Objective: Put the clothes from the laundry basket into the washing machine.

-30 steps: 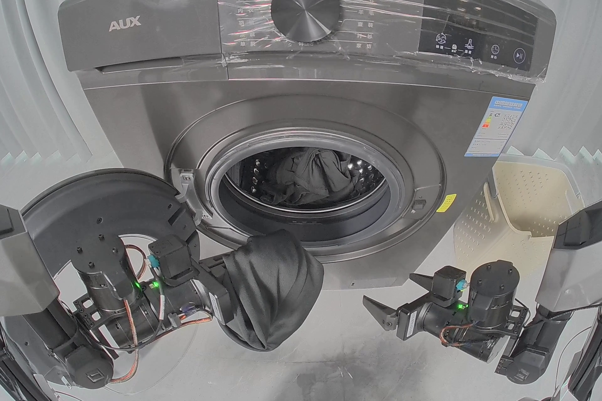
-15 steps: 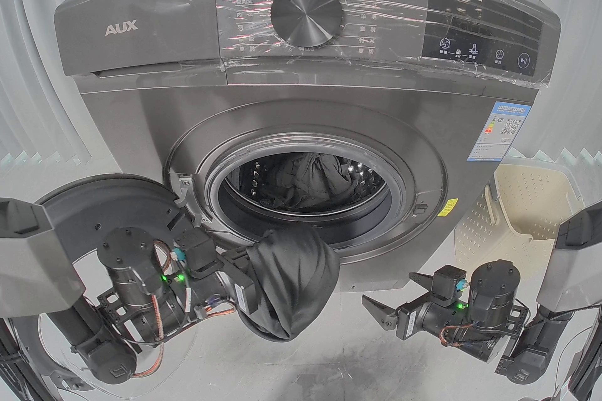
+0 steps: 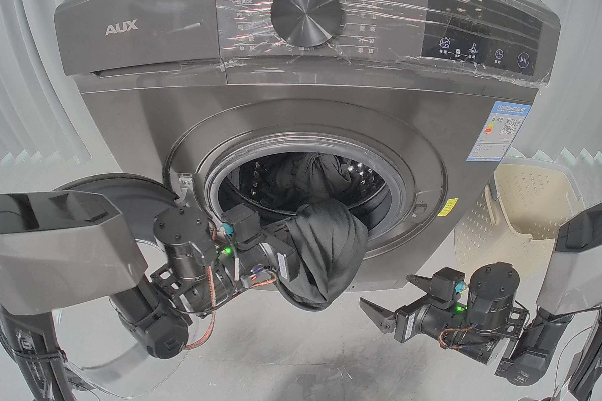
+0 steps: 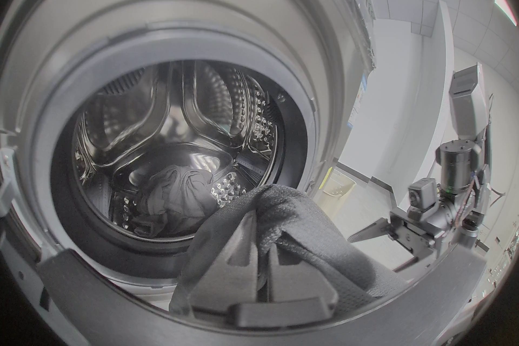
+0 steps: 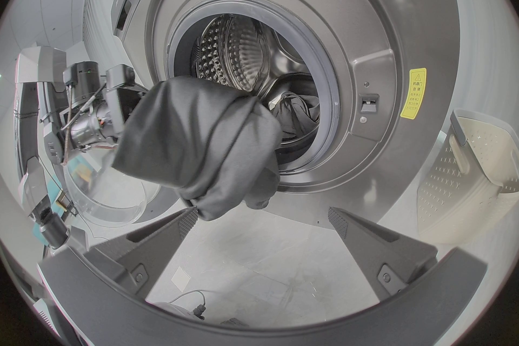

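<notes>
My left gripper (image 3: 295,245) is shut on a dark grey garment (image 3: 326,252) that hangs from it at the lower rim of the washing machine's round opening (image 3: 307,195). In the left wrist view the garment (image 4: 303,233) drapes over my closed fingers (image 4: 238,260), just in front of the drum. Another dark garment (image 3: 307,173) lies inside the drum, also seen as a crumpled heap (image 4: 173,195). My right gripper (image 3: 392,305) is open and empty, low to the right of the opening; its fingers (image 5: 162,239) stand wide apart. The cream laundry basket (image 3: 533,214) stands right of the machine.
The machine's door (image 3: 113,214) is swung open to the left, behind my left arm. The grey floor (image 3: 326,352) lies in front of the machine. Pale curtains (image 3: 31,76) hang on both sides.
My left arm has moved forward and right, carrying the dark garment to the opening's lower rim. The right arm stays put.
</notes>
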Controlling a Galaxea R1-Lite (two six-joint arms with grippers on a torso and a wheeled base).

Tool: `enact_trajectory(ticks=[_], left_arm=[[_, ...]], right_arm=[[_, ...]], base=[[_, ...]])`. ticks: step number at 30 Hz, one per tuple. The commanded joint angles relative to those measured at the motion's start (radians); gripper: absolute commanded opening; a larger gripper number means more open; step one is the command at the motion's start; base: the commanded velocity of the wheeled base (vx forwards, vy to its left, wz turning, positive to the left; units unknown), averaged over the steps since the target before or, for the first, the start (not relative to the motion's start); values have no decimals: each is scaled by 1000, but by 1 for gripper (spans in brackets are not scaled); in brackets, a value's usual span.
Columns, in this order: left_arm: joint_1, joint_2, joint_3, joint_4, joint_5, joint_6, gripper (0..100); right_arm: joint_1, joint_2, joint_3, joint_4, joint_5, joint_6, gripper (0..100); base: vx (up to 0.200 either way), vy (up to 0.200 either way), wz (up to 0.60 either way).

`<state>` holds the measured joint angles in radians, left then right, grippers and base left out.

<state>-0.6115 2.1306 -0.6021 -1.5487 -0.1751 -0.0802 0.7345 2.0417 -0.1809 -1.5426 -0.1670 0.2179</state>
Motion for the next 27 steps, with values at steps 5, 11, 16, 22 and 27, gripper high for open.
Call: enact_trajectory(ticks=[5,11,16,22,27], left_arm=[[13,153,-202,53,40,-39,0],[15,181,-350,170,83,-39,0],[16,219,-455,260,91,-41,0],[49,302,-673,326,154,-30,0],[64,362,-803,375,169,-29,0]], right_arm=[[0,8,-3,-1,1,6,100],[2,9,-3,-1,0,9,100],[3,14,-3,-1,0,12,100],[5,12,-3,-1,0,14,100],[5,14,-3,-1,0,14,100]], base=[[0,0,0],[0,0,0],[0,0,0],[0,0,0],[0,0,0]])
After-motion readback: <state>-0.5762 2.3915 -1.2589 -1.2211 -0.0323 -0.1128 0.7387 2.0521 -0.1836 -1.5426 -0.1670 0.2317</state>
